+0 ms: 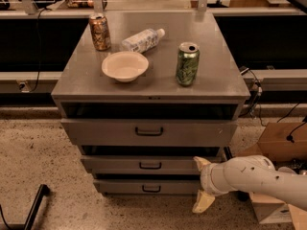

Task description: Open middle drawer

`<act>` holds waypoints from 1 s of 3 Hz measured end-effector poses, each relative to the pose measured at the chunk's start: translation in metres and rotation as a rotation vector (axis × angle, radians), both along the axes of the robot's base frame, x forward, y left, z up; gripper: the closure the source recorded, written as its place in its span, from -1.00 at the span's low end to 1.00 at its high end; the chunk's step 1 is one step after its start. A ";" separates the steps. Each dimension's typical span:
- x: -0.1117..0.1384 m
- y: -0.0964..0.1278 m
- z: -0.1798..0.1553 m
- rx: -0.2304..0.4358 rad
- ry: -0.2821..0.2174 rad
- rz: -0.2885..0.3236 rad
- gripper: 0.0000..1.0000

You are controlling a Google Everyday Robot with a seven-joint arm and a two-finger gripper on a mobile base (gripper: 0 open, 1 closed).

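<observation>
Tool low at right front of grey metal cabinet, cream fingers spread apart, gripping nothing. Shallow grey metal middle drawer looks shut, just left of tool. Its small dark bar handle is untouched, so tool is probably staging for approach.

The one camera looks down from high in front of the bench, near enough that the bench's top and front fill most of the view. The end effector, fingers spread, sits at lower right, at the right end of the middle drawer.
</observation>
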State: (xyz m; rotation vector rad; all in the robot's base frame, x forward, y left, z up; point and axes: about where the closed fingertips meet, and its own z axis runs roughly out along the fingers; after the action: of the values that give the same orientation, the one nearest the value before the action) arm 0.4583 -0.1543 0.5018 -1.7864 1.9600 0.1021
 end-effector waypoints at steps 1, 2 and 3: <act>0.012 0.010 -0.007 0.012 -0.050 0.103 -1.00; 0.027 0.018 -0.017 -0.007 -0.076 0.167 -1.00; 0.053 0.025 -0.033 -0.026 -0.070 0.182 -1.00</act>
State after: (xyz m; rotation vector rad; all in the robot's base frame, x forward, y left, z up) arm 0.5115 -0.1293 0.4691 -1.9554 1.7560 0.0738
